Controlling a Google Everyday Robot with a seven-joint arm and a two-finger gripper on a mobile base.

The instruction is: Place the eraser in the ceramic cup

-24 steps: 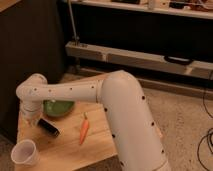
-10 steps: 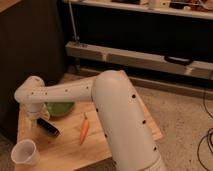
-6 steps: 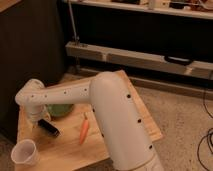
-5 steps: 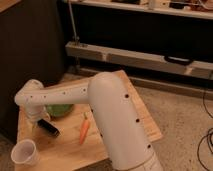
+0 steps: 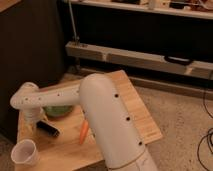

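Observation:
The eraser, a slim black bar, lies on the wooden table at front left. The white ceramic cup stands upright at the table's front left corner, a little in front of and to the left of the eraser. My white arm reaches across the table, and my gripper hangs down at the eraser's left end, just above or at the table top. The cup looks empty.
A green bowl sits just behind the eraser, partly hidden by my arm. An orange carrot lies to the right of the eraser. A dark cabinet stands at left, and a shelf rail runs behind the table.
My gripper has come down closer to the eraser's left end. The eraser, cup, carrot and bowl have not moved.

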